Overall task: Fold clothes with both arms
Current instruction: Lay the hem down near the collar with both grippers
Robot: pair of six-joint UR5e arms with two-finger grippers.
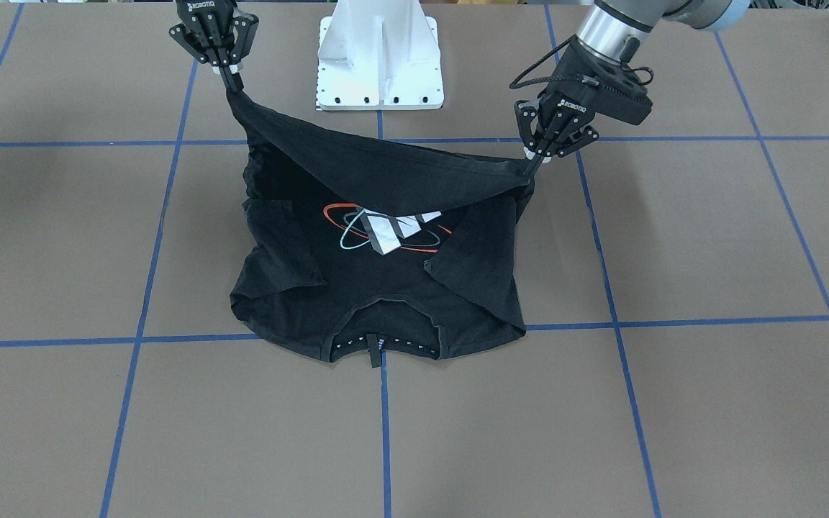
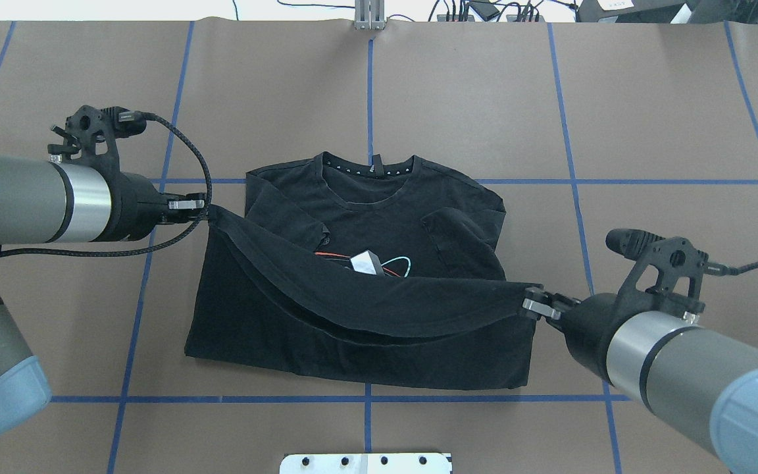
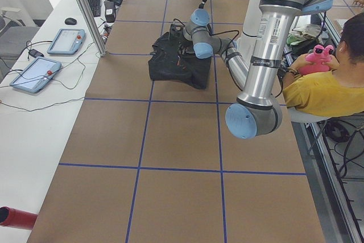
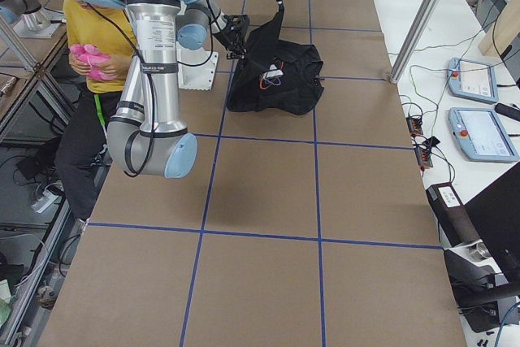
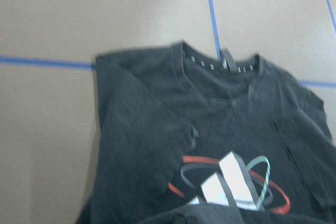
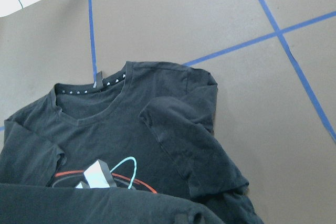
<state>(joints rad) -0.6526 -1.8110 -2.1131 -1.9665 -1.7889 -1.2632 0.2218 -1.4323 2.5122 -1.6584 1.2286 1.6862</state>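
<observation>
Left gripper [image 2: 202, 209] – fingers pressed together, pinching one hem corner of black T-shirt [image 2: 353, 359]. Right gripper [image 2: 529, 304] likewise clamped on other hem corner. Hem edge held off table [image 2: 649, 131], sagging between two sets of fingertips. Beyond fingers, rest of shirt flat on table, both sleeves folded inward over chest — block graphic [image 1: 386, 230] half hidden under sagging hem. Collar [image 2: 369, 172] farthest from fingers, at crossing of blue tape lines [image 2: 570, 131].
</observation>
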